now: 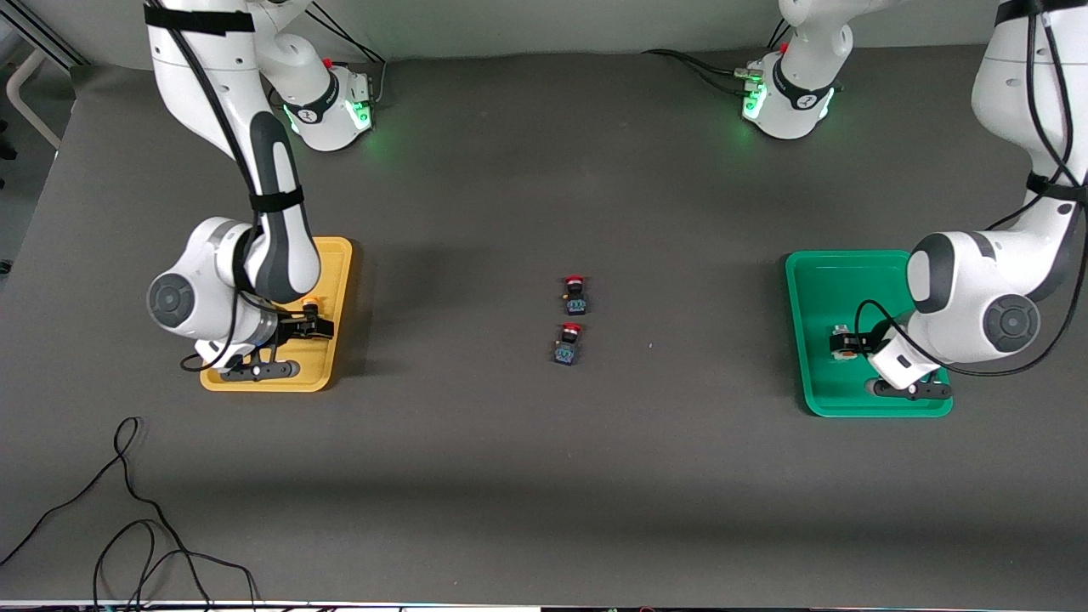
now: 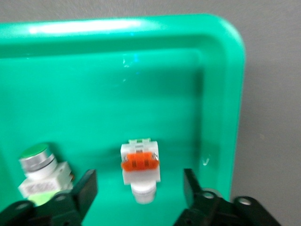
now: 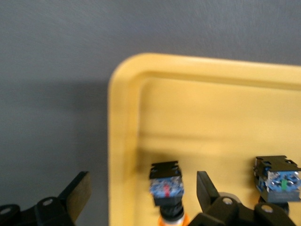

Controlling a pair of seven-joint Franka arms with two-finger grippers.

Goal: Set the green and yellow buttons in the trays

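Green tray (image 2: 225, 94), glossy plastic, rounded corners: two white-bodied switches (image 2: 140, 170); left gripper (image 2: 140, 190) fingers apart; yellow tray (image 3: 123, 141): two black-blue switches (image 3: 165, 182); right gripper (image 3: 143, 190) fingers apart.

white arms (image 1: 221, 110), black cables

Even overhead lighting in the front view, soft arm shadows lay on the grey table (image 1: 476, 442), green lamps glowed at both bases, white glare streaked the green tray (image 2: 84, 27) rim, both wrist views were soft-focused, fingers (image 3: 77, 190) blurred darkest.
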